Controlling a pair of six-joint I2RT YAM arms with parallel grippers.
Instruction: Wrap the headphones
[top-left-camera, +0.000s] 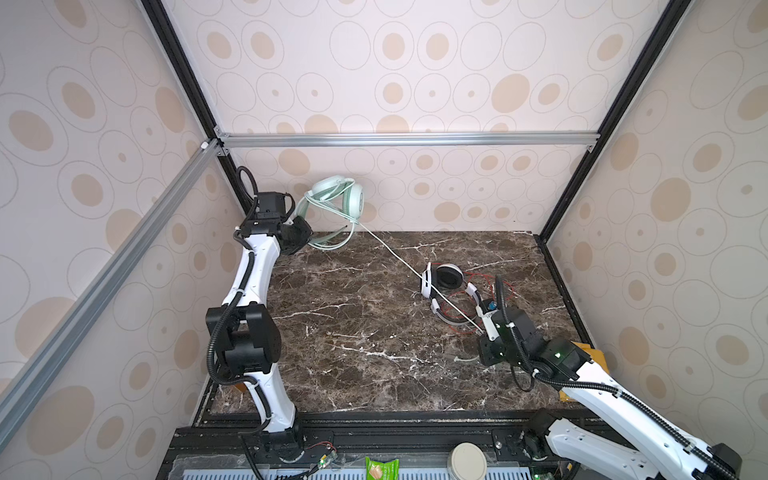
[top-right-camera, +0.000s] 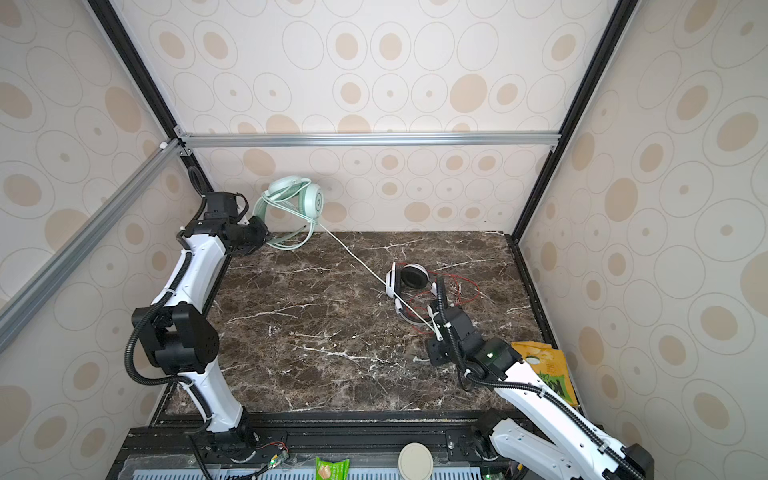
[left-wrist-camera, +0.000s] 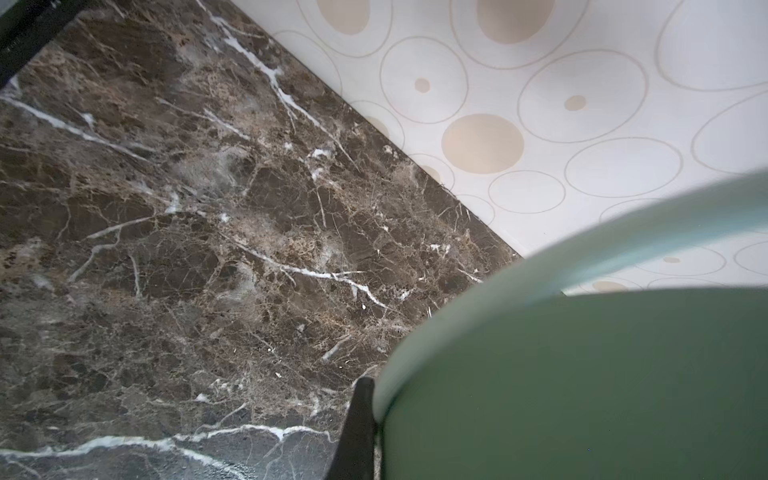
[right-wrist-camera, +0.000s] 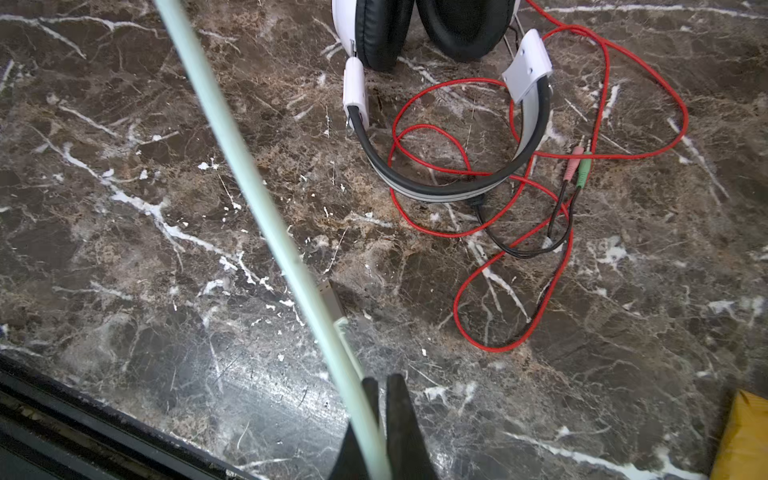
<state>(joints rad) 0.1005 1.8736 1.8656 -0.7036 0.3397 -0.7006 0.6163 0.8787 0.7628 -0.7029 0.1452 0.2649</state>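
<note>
Hanging clear of the table (top-left-camera: 353, 332) at the back-left corner: mint-green headset (top-left-camera: 347, 195), raised against the patterned wall, with several turns of its own cord looped about it.

Holder: left gripper (top-left-camera: 300, 237), jaws clamped on the lower part of the green band. In the left wrist view the green shell (left-wrist-camera: 582, 374) fills the frame beside one black finger (left-wrist-camera: 357, 415).

Attached: pale green cable (top-left-camera: 399, 259), one straight taut run, slanting down from the raised headset across the middle of the table to the front right. It passes over the white headset.

Far end: right gripper (right-wrist-camera: 380, 384), low over the marble near the front-right edge, fingers pinched tight on that cable.

Second set: white headset (top-left-camera: 444, 278), black earpads, lying on the table right of centre, just beyond the right gripper.

Its lead: red cable (right-wrist-camera: 456, 307), thin, sprawled in loose loops through and around the headband, unwound. It ends in a pink and a green plug (right-wrist-camera: 579, 164), side by side on the marble.

Sundries: yellow bag (top-right-camera: 544, 365) at the front-right corner, under the right arm; green packet (top-left-camera: 381, 469) and round lid (top-left-camera: 468, 461) on the front rail.
</note>
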